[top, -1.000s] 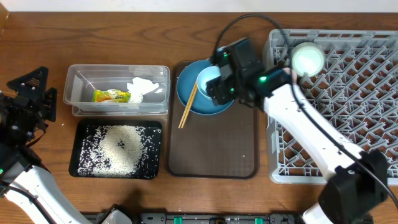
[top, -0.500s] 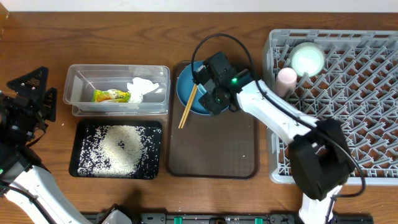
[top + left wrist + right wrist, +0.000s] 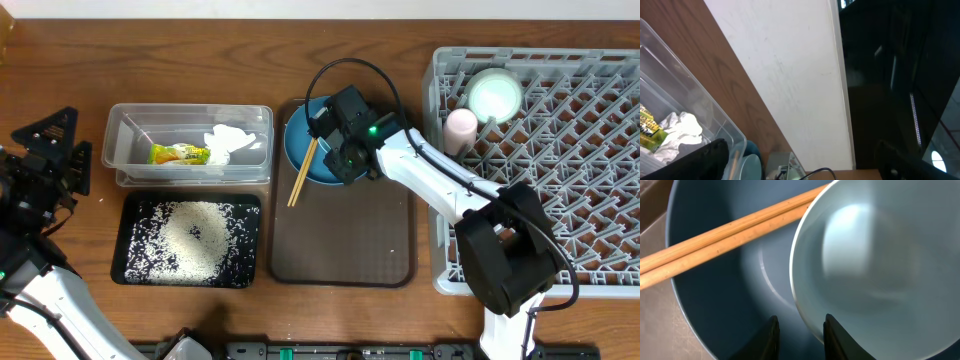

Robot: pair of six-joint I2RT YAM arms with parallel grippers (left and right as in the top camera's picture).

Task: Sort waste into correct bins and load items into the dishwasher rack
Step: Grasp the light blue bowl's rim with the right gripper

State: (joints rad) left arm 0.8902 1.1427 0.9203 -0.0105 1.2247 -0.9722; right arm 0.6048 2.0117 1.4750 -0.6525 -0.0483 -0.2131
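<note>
My right gripper (image 3: 345, 138) is open and low over the dark blue plate (image 3: 298, 140) on the brown tray. In the right wrist view its fingers (image 3: 801, 337) straddle the rim of the light blue bowl (image 3: 880, 260), which sits in the plate (image 3: 725, 290). Wooden chopsticks (image 3: 303, 170) lean across the plate's left edge (image 3: 730, 235). The clear tub (image 3: 125, 145) holds the white napkin (image 3: 228, 142) and the yellow-green wrapper (image 3: 180, 154). The black tray (image 3: 135, 262) holds rice (image 3: 195, 235). The mint bowl (image 3: 495, 95) and pink cup (image 3: 461, 127) stand in the grey rack (image 3: 560, 200). My left gripper (image 3: 50, 160) is open and empty at the far left.
The dark brown serving tray (image 3: 345, 235) lies between the bins and the rack. The left wrist view shows the tub's corner (image 3: 715, 120) and a white wall (image 3: 790, 65). The right arm reaches from the front right across the rack's left edge.
My right gripper moved down onto the light blue bowl's rim, uncovering the pink cup. In the last half second it barely moved. The left arm stayed still.
</note>
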